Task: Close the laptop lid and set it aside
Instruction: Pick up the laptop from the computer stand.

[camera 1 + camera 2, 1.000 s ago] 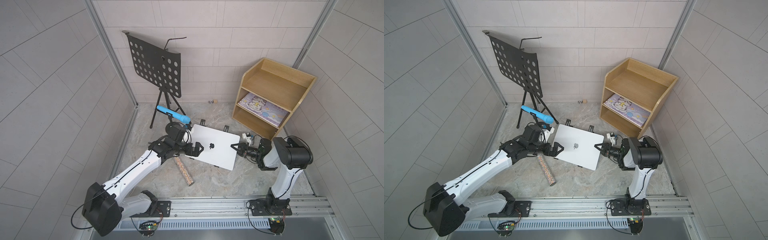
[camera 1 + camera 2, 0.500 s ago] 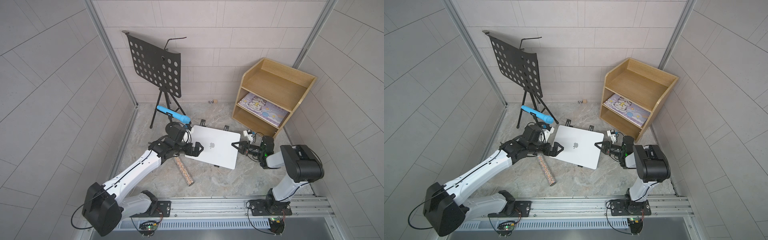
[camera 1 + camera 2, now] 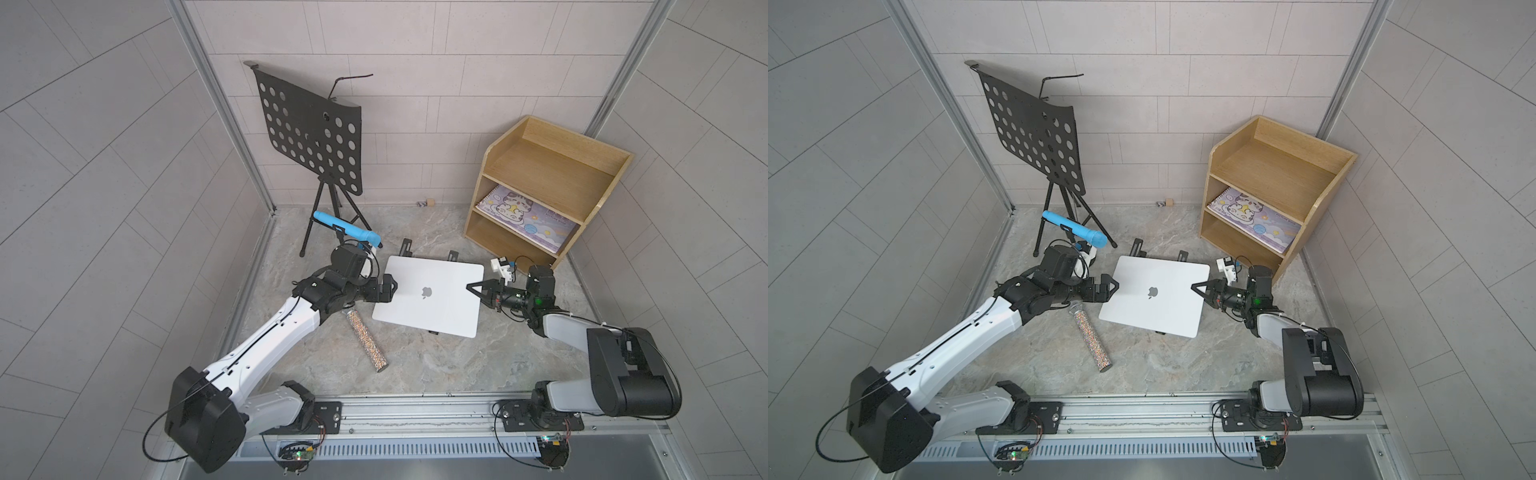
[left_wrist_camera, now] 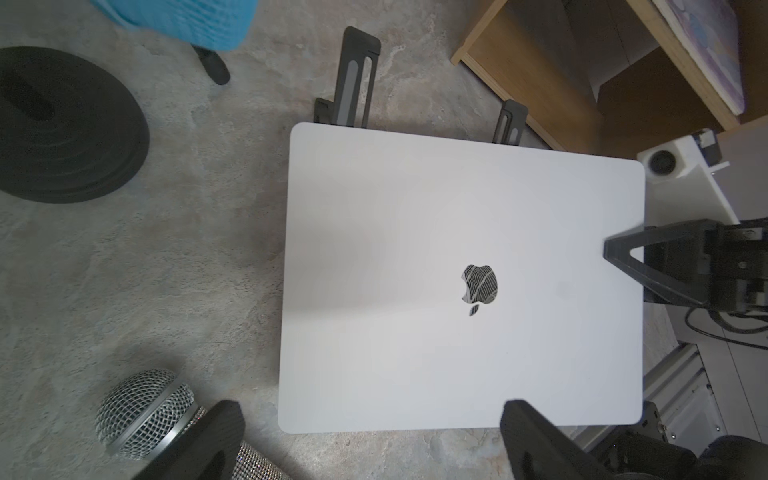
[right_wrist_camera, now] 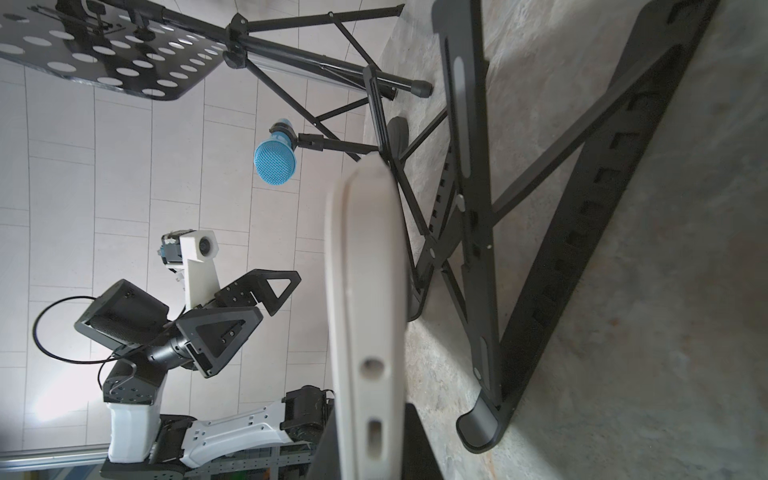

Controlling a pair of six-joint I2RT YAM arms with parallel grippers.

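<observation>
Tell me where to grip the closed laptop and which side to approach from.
Take the laptop by a thin side edge, coming in level from the side, one finger above and one below. It lies closed, raised on the black stand, leaving room under its edges. The right gripper is shut on the right edge this way.

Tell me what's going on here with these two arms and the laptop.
The laptop is already closed, logo up, sitting over a black stand. The right gripper is shut on one side edge of it, apparently ready to move it aside. The left gripper is open at the opposite edge and holds nothing. Whether the laptop has been lifted off the stand yet is unclear.
</observation>
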